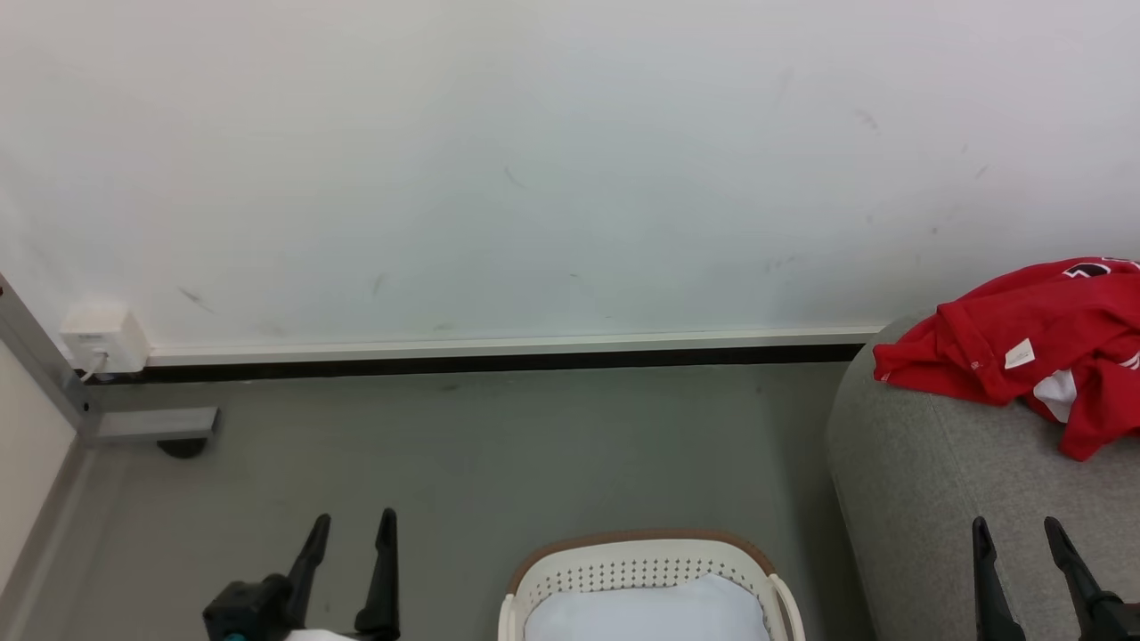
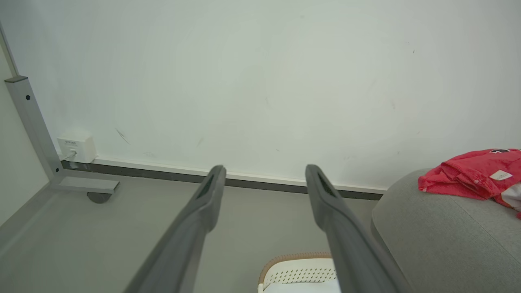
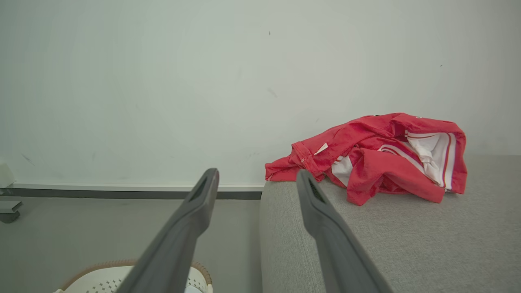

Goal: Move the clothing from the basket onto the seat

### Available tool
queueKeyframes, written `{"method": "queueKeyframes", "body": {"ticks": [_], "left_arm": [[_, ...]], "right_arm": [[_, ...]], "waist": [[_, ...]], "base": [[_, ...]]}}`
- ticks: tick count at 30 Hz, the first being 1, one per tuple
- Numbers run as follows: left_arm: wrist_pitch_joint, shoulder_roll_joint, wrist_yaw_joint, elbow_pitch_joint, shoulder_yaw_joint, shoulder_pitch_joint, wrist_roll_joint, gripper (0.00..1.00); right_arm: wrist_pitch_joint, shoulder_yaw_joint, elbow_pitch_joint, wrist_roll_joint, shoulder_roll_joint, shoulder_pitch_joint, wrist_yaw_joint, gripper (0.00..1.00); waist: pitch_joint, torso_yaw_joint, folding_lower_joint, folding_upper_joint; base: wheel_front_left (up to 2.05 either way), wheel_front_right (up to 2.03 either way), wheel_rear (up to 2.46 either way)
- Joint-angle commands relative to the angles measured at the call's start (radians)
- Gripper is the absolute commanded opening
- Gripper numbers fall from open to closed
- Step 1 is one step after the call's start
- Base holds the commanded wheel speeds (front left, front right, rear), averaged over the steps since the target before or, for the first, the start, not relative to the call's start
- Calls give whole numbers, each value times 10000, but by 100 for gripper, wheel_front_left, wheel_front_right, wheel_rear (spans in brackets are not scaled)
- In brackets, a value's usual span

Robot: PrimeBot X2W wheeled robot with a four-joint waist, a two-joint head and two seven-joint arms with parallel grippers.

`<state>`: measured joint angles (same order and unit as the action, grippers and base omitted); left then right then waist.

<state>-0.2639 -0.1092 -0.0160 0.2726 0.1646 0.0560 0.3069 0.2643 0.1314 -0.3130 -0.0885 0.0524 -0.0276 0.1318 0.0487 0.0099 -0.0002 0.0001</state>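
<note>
Against the wall [image 1: 534, 178], the seat [image 1: 935, 481] carries the clothing [image 1: 1024, 356] — light, limp, likely best pinched at a raised fold; left gripper [image 1: 355, 516] and right gripper [image 1: 1016, 522] gape wide, empty.

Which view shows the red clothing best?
Right wrist view: the clothing lies whole on the seat, white stripes visible. Head and left wrist views cut it off at their right edges.
</note>
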Motion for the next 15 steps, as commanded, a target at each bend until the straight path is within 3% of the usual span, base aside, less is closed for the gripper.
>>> {"method": "queueKeyframes", "body": {"ticks": [1, 15], "left_arm": [[-6, 30, 85, -8, -128, -114, -182, 100], [-7, 459, 742, 193, -771, 18, -882, 100]], "right_arm": [[0, -4, -61, -4, -6, 137, -23, 100], [0, -371, -374, -267, -9, -108, -23, 100]], "waist": [[6, -5, 2, -1], [-27, 37, 2, -1]], "base": [[0, 0, 0], [0, 0, 0]]}}
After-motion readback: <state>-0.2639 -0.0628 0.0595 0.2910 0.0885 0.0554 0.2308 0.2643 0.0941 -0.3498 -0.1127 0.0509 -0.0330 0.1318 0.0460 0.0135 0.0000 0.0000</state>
